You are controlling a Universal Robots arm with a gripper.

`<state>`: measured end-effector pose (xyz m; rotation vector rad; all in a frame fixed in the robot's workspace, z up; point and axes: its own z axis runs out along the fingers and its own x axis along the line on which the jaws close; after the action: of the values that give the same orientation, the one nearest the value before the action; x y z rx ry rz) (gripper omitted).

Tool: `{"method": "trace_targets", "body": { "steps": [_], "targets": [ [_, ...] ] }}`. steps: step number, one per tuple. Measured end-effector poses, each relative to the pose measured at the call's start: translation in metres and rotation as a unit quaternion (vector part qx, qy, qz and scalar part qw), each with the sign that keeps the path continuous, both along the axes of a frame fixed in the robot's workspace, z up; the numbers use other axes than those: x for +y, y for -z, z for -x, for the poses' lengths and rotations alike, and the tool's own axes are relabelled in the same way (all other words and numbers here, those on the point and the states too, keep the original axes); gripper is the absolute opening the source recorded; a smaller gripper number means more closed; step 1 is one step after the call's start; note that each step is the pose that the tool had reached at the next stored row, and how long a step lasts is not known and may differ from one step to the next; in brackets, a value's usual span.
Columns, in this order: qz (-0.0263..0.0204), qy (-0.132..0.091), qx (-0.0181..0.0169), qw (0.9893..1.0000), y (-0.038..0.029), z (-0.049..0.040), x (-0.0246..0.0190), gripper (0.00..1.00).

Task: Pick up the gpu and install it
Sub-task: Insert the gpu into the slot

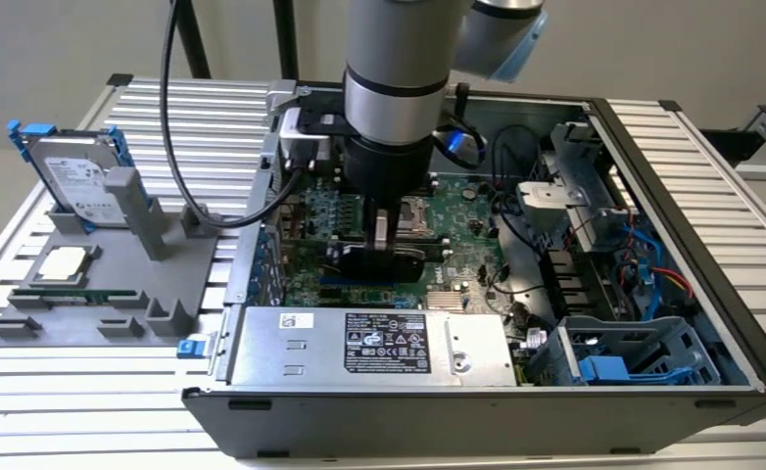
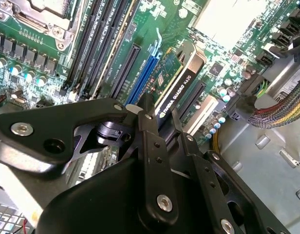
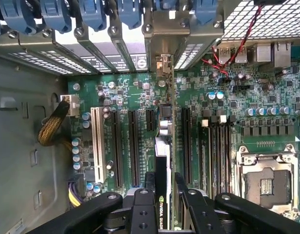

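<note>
The gpu (image 3: pixel 163 161) is a thin card standing on edge, with a dark face, green board and a silver bracket end. It stands over the motherboard (image 3: pixel 267 107) at the centre of the first wrist view, clamped between the fingers of the gripper (image 3: pixel 162 192), just beside the slots.

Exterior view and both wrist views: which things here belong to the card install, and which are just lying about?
In the job:
- gpu, held on edge over the motherboard slots
- hand, shut on the gpu
- motherboard in the open computer case

Lying about:
- hard drive standing in the grey holder
- processor chip on that holder
- power supply
</note>
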<state>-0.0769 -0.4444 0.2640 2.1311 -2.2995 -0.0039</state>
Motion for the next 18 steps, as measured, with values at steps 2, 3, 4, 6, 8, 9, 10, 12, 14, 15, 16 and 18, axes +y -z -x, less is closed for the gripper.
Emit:
{"method": "trace_targets", "body": {
  "steps": [2, 3, 4, 6, 8, 9, 10, 12, 14, 15, 16, 18],
  "targets": [
    [-0.0002, 0.0, -0.0001, 1.0, 0.0007, 0.0004, 0.0003, 0.0],
    [-0.0004, 0.0, -0.0001, 1.0, 0.0011, 0.0008, 0.0005, 0.0],
    [-0.0005, 0.0, -0.0001, 1.0, 0.0014, 0.0011, 0.0006, 0.0],
    [-0.0007, 0.0, 0.0, 1.0, 0.002, 0.0016, 0.0007, 0.0],
    [-0.0012, 0.0, -0.0001, 1.0, 0.0027, 0.0021, 0.0009, 0.0],
    [-0.0013, 0.0, 0.0, 1.0, 0.0027, 0.0021, 0.0009, 0.0],
    [-0.0013, 0.0, 0.0, 1.0, 0.0027, 0.0022, 0.0009, 0.0],
    [-0.0013, 0.0, 0.0, 1.0, 0.0027, 0.0024, 0.0009, 0.0],
    [-0.0014, 0.0, 0.0, 1.0, 0.0027, 0.0025, 0.0009, 0.0],
    [-0.0013, 0.0, -0.0001, 1.0, 0.0027, 0.0026, 0.001, 0.0],
    [-0.0011, 0.0, -0.0001, 1.0, 0.0028, 0.0028, 0.0014, 0.0],
    [-0.001, 0.0, -0.0001, 1.0, 0.0026, 0.0029, 0.0014, 0.0]
  ]
}}
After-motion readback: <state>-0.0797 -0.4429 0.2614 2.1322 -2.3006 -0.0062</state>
